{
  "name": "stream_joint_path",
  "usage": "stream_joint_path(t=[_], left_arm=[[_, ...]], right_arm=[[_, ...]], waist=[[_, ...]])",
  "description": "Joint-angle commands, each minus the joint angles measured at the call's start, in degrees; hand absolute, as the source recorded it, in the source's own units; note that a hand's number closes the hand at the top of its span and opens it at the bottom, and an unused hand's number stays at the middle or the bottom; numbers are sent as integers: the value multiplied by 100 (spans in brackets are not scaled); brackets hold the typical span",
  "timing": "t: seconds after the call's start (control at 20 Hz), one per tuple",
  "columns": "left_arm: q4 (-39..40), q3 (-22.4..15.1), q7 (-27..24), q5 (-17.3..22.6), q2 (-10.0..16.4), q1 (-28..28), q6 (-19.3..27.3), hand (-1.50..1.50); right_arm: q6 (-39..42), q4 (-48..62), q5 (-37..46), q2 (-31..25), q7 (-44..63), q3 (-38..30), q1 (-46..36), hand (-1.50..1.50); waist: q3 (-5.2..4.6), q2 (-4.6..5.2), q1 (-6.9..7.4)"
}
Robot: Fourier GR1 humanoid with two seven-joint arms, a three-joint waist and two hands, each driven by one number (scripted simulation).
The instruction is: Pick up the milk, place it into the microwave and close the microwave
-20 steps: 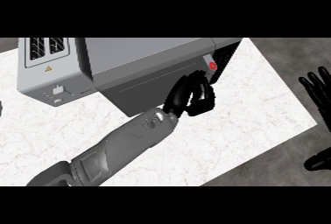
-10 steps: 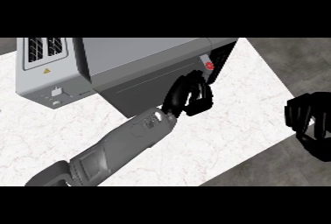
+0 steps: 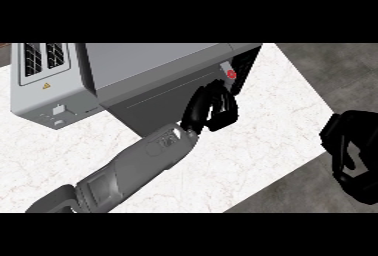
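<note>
Plainly, the toaster beside the microwave on the desk (image 3: 258, 150) bears a yellow warning triangle (image 3: 46, 86) and no legible writing. The left hand (image 3: 210, 107) is curled against the microwave's door. The right hand (image 3: 353, 150) is curled and empty. The milk is out of sight.

On the counter (image 3: 258, 150), toward its far left: microwave (image 3: 148, 65), set askew. To the microwave's left, a toaster with two slots (image 3: 43, 59); at the microwave's right front corner, a round button (image 3: 231, 74). In front of the door (image 3: 148, 110), just below that button: left hand (image 3: 210, 107), forearm (image 3: 125, 170) trailing to the lower left corner. Well to the right, past the counter's edge, over the floor (image 3: 325, 65): right hand (image 3: 353, 152).
</note>
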Motion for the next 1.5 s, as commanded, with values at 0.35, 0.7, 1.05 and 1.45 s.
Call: stream_joint_path(t=[0.35, 0.7, 1.05, 1.45], left_arm=[[34, 58, -204, 88, -300, -645, 74, 150], [354, 314, 47, 431, -304, -449, 659, 150], [-282, 1618, -38, 1843, -319, 181, 16, 150], [89, 1626, -214, 2377, -309, 343, -907, 150]], right_arm=[[341, -528, -131, 4, -24, 308, 62, 150], [566, -748, -97, -239, 392, 700, 270, 150], [414, -1035, -273, -55, 584, 1077, 682, 150], [-28, -1568, -235, 206, 630, 1257, 1188, 150]], waist=[[7, 17, -246], [-11, 61, -57], [-96, 137, 291], [-81, 37, 576]])
